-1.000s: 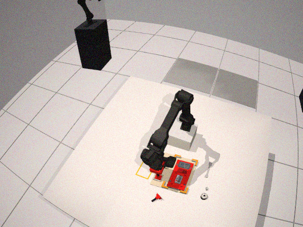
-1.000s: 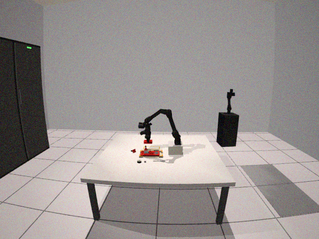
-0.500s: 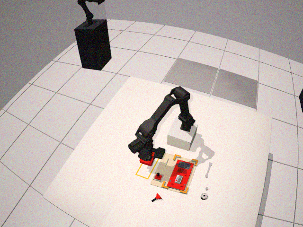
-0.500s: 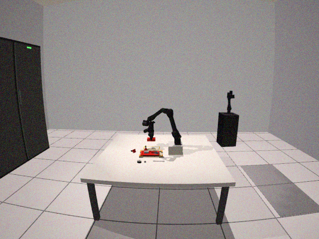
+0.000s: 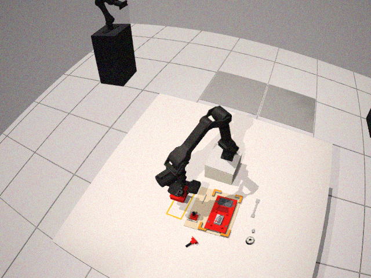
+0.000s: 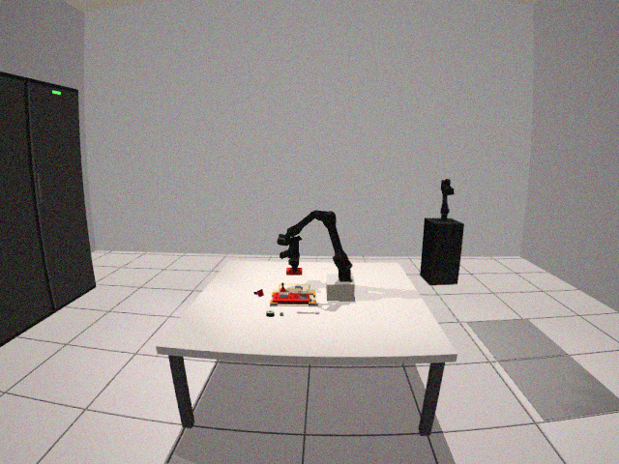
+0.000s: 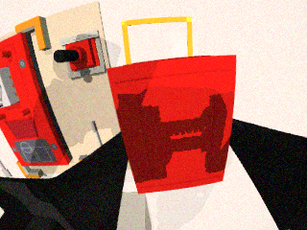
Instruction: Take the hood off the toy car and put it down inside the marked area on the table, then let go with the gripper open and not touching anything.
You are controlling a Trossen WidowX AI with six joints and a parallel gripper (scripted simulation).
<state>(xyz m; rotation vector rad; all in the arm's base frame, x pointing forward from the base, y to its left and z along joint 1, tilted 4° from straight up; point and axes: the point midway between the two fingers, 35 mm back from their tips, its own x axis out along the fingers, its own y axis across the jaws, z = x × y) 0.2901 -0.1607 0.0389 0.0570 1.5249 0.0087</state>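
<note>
The red hood [image 5: 177, 197] [image 6: 289, 272] [image 7: 192, 74] is off the car, a flat red panel held roughly level well above the table. My gripper [image 5: 180, 192] [image 6: 294, 268] [image 7: 176, 130] is shut on the hood, with one finger on each side edge. The marked area is a yellow outline [image 5: 173, 216] [image 7: 158, 20] on the table; the hood hides its far end in the top view and part of it in the wrist view. The toy car [image 5: 212, 219] [image 6: 280, 300] [image 7: 48, 126] lies on the beige board, away from the hood.
The beige board [image 5: 189, 224] [image 7: 59, 34] has orange corner brackets and a small red block with a black knob [image 5: 193, 215] [image 7: 79, 55]. A red and black part [image 5: 192, 241] [image 6: 258, 292], a wheel [image 5: 250, 240] and a grey wrench-like bar [image 5: 255, 208] lie around it.
</note>
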